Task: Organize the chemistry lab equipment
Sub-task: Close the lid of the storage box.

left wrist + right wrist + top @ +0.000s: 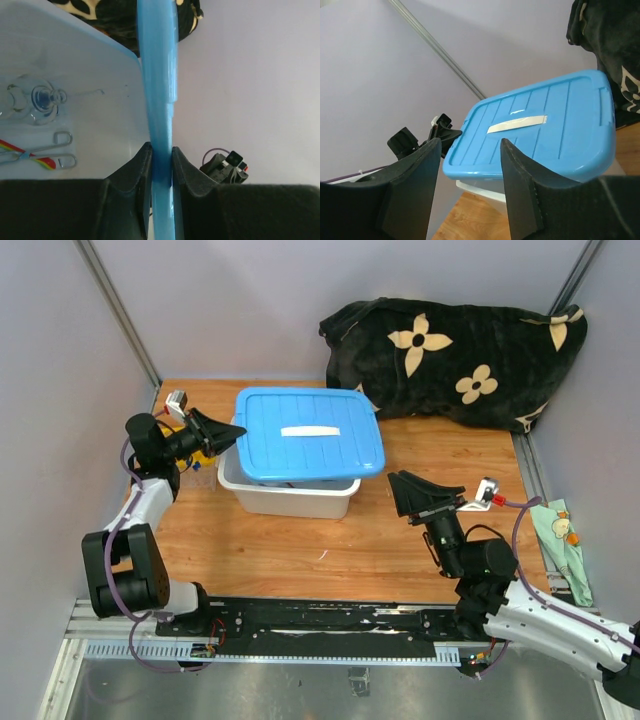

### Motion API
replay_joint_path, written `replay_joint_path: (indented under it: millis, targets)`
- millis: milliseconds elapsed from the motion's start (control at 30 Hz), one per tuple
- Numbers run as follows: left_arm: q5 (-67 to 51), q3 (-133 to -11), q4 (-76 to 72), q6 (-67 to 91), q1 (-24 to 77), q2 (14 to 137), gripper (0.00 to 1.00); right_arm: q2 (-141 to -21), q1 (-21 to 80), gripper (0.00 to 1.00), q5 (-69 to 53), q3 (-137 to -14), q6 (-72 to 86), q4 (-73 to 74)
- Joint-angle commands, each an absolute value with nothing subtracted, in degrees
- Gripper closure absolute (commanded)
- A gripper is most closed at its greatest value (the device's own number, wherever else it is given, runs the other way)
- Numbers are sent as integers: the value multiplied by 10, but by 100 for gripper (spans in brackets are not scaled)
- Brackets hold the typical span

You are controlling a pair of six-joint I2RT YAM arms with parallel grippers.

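Observation:
My left gripper (232, 430) is shut on the left edge of the blue lid (308, 433) of the white tub (290, 495); the left wrist view shows its jaws clamped on the lid edge (159, 100). Through the tub's open top I see a glass flask (42, 102) and metal tongs (40, 154) beside a rainbow-striped thing inside. My right gripper (415, 495) is open and empty, hovering right of the tub, facing the lid (540, 130). A bit of yellow (203, 456) shows behind the left gripper, perhaps the tube rack. Test tubes are out of view.
A black cloth with cream flowers (455, 355) lies at the back right. A pale green cloth (562, 540) hangs at the table's right edge. The wooden table (330, 555) has grey walls on three sides.

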State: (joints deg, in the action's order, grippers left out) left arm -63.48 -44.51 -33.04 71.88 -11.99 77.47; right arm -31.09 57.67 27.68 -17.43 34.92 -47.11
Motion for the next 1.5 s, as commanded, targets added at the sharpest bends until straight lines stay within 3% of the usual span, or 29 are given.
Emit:
replay_joint_path:
  millis: [0, 600, 833, 900, 1033, 1167, 1300, 1467]
  targets:
    - [-625, -490, -210, 624, -127, 796, 100, -298, 584, 48, 304, -162, 330, -465]
    - [-632, -605, -15, 487, -158, 852, 100, -291, 584, 48, 313, -169, 317, -412]
    - [-630, -558, -37, 492, -157, 830, 100, -370, 578, 33, 391, -256, 275, -310]
    - [-631, -555, -42, 495, -157, 830, 100, -401, 555, 29, 377, -322, 256, -218]
    - [-630, -563, -45, 500, -157, 832, 100, -500, 397, 30, 196, -505, 317, 49]
    - [-630, -569, -51, 507, -157, 835, 100, -582, 243, 30, 53, -611, 312, 138]
    - [-628, -566, -57, 509, -158, 834, 100, -696, 175, 28, -49, -722, 278, 205]
    - [-623, -556, -62, 514, -157, 823, 100, -805, 162, 25, -211, -769, 258, 177]
